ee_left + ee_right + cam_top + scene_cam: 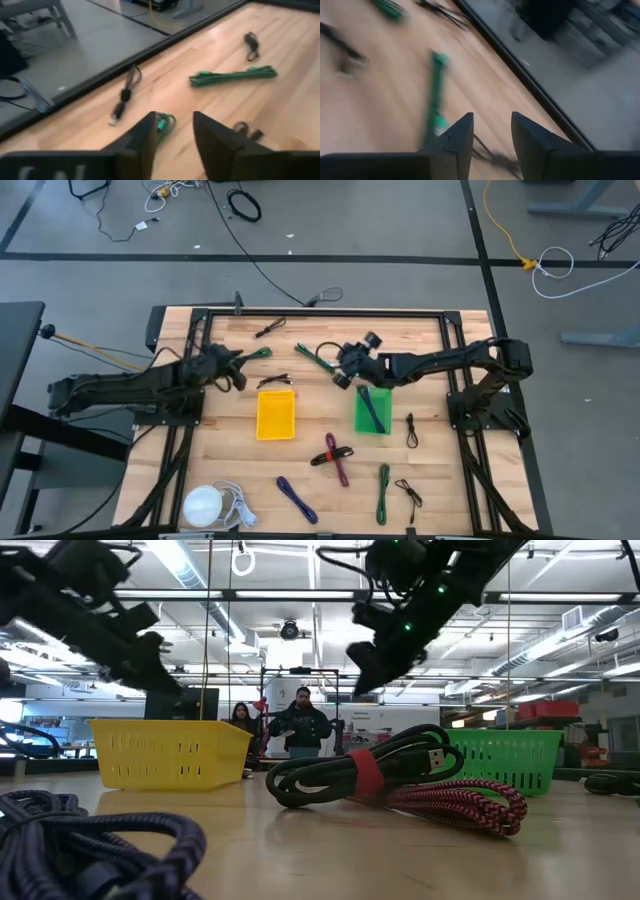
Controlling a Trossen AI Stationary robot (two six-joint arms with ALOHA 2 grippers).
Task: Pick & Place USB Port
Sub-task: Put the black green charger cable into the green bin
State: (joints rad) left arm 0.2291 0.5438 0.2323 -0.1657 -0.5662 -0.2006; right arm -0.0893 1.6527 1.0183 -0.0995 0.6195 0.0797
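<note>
Your left gripper hovers with jaws parted, empty, above the small green coiled USB cable on the wooden counter. It's light and floppy; pinch across the bundled coil.

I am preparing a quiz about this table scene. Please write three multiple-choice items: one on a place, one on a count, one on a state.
1. What lies inside the green basket?
A. a dark cable
B. a white round object
C. nothing

2. How many baskets stand on the table?
A. one
B. two
C. four

3. How do the fingers of the left gripper stand?
A. shut on a cable
B. apart, holding nothing
C. shut on the yellow basket

Answers: 1 A, the high view shows a dark cable in it; 2 B, only the yellow basket and the green one; 3 B, the left wrist view shows an empty gap between the fingers.
</note>
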